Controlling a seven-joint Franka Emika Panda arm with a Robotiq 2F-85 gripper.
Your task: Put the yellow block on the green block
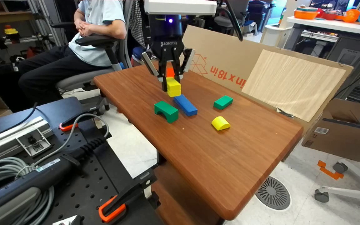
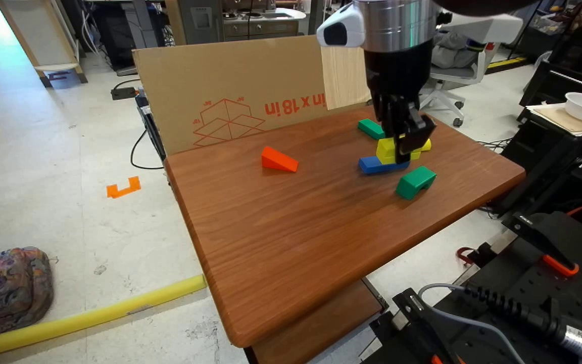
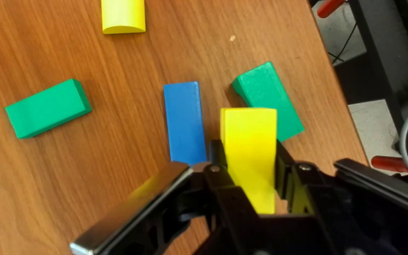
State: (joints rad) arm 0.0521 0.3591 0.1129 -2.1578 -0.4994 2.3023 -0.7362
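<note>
- I have the hand (image 3: pixel 250 156) clamped on the yellow block (image 1: pixel 173 88), its fingers (image 3: pixel 216 152) against two long flat sides; the wrist view shows me no gap on either face.
- The yellow block hangs above the desk (image 1: pixel 208 150), as I judge it, near one end of the blue block (image 1: pixel 186 105). I can't pin the exact spot beneath it: in both exterior views it overlaps the blue block, while the wrist view has it covering part of the green block (image 1: pixel 167 111).
- I take the green block to be the bulky one with the arch cut-out, resting just beside the blue block. The smaller green block (image 1: pixel 223 102) lies on the blue block's opposite side, and the half-round yellow block (image 1: pixel 220 123) past its end.
- My guess at how the yellow block handles: light, stiff, hard to damage, perhaps painted wood. It shouldn't give, so a modest squeeze ought to do.
- The faces look smooth, and I get no feel from here, so I'd watch for it pivoting in my grip if it nudges the blue block.
- For hold, I like what I have: parallel long sides, roughly midway along as far as I can judge.
- The green block is turned at an angle to the yellow block, so I'd turn the hand to match before lowering, and let go only once it sits flat.
</note>
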